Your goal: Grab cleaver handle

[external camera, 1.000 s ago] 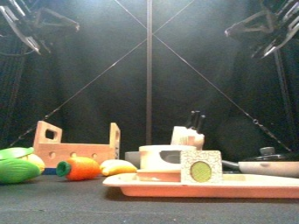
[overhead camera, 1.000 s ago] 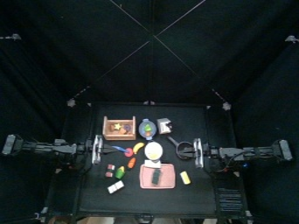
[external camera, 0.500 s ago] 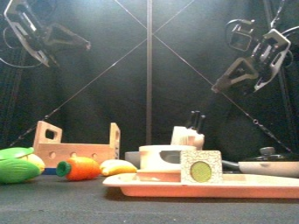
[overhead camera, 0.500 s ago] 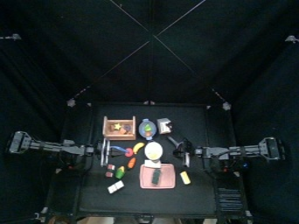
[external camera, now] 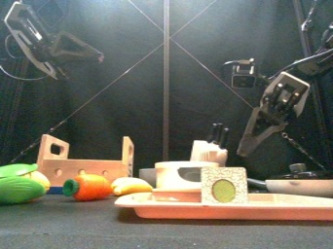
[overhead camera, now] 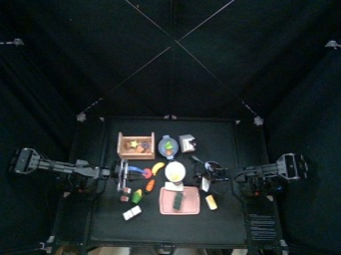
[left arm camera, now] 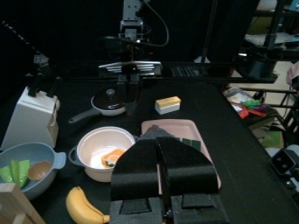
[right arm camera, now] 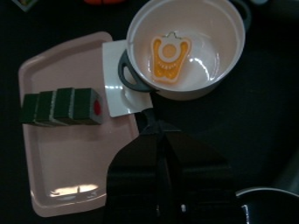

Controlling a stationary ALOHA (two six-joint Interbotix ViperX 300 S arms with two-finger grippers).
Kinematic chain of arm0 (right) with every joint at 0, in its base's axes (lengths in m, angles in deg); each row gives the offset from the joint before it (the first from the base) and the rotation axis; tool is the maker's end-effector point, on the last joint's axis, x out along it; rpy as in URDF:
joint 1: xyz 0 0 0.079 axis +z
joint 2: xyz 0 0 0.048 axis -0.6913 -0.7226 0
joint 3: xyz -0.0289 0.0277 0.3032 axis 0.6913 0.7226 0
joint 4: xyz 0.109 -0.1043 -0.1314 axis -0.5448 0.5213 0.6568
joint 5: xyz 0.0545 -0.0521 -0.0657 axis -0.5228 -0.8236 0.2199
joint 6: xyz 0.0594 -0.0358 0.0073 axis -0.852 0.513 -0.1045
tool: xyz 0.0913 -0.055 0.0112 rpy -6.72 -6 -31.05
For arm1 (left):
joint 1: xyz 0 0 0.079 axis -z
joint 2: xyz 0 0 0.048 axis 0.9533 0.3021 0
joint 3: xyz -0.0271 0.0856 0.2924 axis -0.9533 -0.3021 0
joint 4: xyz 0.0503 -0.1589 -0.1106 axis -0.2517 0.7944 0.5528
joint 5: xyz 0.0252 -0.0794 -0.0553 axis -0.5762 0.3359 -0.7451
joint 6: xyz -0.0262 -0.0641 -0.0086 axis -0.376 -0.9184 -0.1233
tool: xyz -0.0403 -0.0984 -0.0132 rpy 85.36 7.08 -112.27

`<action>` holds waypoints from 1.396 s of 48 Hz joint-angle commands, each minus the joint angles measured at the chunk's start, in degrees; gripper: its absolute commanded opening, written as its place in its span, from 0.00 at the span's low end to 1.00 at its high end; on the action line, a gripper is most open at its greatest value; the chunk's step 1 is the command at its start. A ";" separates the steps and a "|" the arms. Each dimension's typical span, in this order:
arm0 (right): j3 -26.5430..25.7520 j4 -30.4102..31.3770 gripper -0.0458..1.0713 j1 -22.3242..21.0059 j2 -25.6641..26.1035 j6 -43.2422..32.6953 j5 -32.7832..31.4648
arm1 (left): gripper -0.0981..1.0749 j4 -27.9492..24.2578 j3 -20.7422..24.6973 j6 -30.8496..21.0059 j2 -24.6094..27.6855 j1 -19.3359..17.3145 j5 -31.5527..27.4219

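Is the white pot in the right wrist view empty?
No. The white pot holds an orange, pale-centred piece lying on its bottom.

Top looks straight down, front level; both wrists share the tray.

A flat pink rectangular tray lies on the black table. Green-and-red block pieces rest on the tray. Just beside the tray stands a white round pot containing an orange-and-white toy piece. An open wooden crate stands near an orange toy carrot and a yellow banana.
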 commanded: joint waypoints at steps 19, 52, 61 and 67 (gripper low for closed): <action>-4.66 0.35 0.62 2.02 -2.90 0.09 -5.98 | 0.07 0.00 0.79 -0.09 0.18 0.26 0.53; -5.71 2.72 0.74 2.20 -5.36 0.09 -6.33 | 0.07 0.62 0.00 -0.09 0.09 0.26 0.53; -6.06 3.87 0.74 1.14 -6.06 0.00 -6.33 | 0.07 0.88 0.00 -0.09 0.18 0.26 0.53; -6.06 3.87 0.74 -0.09 -6.50 0.09 -6.33 | 0.07 0.97 -0.09 -0.09 0.18 0.26 0.53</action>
